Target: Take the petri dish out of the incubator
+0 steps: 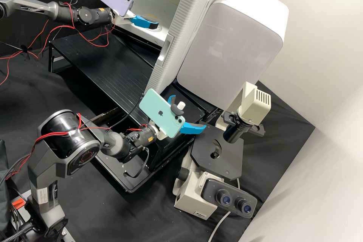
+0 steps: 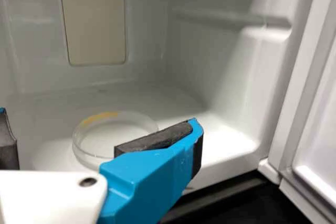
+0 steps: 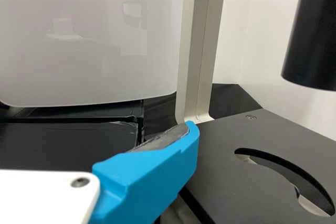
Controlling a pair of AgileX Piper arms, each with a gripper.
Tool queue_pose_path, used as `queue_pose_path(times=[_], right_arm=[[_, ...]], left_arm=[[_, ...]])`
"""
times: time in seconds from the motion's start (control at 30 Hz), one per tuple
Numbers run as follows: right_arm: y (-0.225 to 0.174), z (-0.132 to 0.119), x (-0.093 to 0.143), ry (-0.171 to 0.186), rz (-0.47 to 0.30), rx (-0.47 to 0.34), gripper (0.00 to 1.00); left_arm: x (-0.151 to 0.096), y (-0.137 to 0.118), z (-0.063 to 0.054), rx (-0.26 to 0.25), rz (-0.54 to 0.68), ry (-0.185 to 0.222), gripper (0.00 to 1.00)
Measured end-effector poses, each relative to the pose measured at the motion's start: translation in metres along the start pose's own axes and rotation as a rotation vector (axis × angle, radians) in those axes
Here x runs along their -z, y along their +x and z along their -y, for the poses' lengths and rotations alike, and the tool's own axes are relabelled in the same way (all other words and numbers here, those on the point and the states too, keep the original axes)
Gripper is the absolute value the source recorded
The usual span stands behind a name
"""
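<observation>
Petri dish: near rim hidden behind one finger of the left gripper. Other finger: cut off at the view's edge.

Bright, even light is falling on the scene in the high view. The white wall is almost washing out, and the incubator door is giving off a soft sheen. The black desk is swallowing the light, so little detail is showing there. Inside the incubator the light is looking bright and pale, and the rim of the petri dish is catching a pale highlight. In the right wrist view the door is glowing milky with faint reflections, and the microscope stage is shining dully.
</observation>
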Motion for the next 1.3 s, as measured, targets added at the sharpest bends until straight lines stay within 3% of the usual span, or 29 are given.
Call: queue_pose_path(times=[0.2,0.4,0.53,0.87,1.1,1.3], right_arm=[[0.0,0.0,0.0,0.0,0.0,0.0,1.0],[0.0,0.0,0.0,0.0,0.0,0.0,1.0],[0.0,0.0,0.0,0.0,0.0,0.0,1.0],[0.0,0.0,0.0,0.0,0.0,0.0,1.0],[0.0,0.0,0.0,0.0,0.0,0.0,1.0],[0.0,0.0,0.0,0.0,0.0,0.0,1.0]], left_arm=[[-0.005,0.004,-0.002,0.05,-0.023,-0.028,1.0],[-0.016,0.006,-0.011,0.052,-0.012,-0.041,1.0],[-0.024,0.009,-0.011,0.054,0.003,-0.044,1.0],[-0.031,0.017,0.001,0.072,0.01,-0.053,1.0],[-0.027,0.015,0.014,0.046,0.014,-0.043,1.0],[-0.013,0.003,0.031,-0.034,0.011,-0.137,1.0]])
